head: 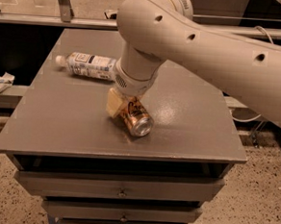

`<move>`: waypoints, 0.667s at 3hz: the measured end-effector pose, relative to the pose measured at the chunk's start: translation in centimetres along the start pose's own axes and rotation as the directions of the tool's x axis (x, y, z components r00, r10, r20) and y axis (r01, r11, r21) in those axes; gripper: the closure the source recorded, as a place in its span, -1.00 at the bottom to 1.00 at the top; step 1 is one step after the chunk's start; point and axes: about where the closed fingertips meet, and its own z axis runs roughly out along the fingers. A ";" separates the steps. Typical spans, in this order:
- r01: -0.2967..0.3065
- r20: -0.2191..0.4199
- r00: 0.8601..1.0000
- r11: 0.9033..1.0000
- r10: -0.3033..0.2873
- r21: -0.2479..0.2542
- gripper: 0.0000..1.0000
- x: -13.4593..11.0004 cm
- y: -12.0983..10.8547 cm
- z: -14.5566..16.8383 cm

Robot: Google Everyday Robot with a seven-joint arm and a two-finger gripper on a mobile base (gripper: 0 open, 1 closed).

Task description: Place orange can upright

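Several drawer fronts sit nearest, under the grey table. A little behind the table's front edge the orange can lies on its side with a silver end facing forward, so the task looks not yet done. Against the can's rear hangs the gripper of the bulky white arm, probably set there to tip the can onto its base, though whether it is clenched or released cannot be told; farther back a clear plastic bottle lies apart, seemingly irrelevant.
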 end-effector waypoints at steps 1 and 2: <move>0.002 0.006 1.000 1.000 -0.002 0.008 0.58 -0.3 -0.6 -0.3; 0.095 0.102 0.990 0.995 -0.096 0.013 0.99 -2.9 -2.1 -2.5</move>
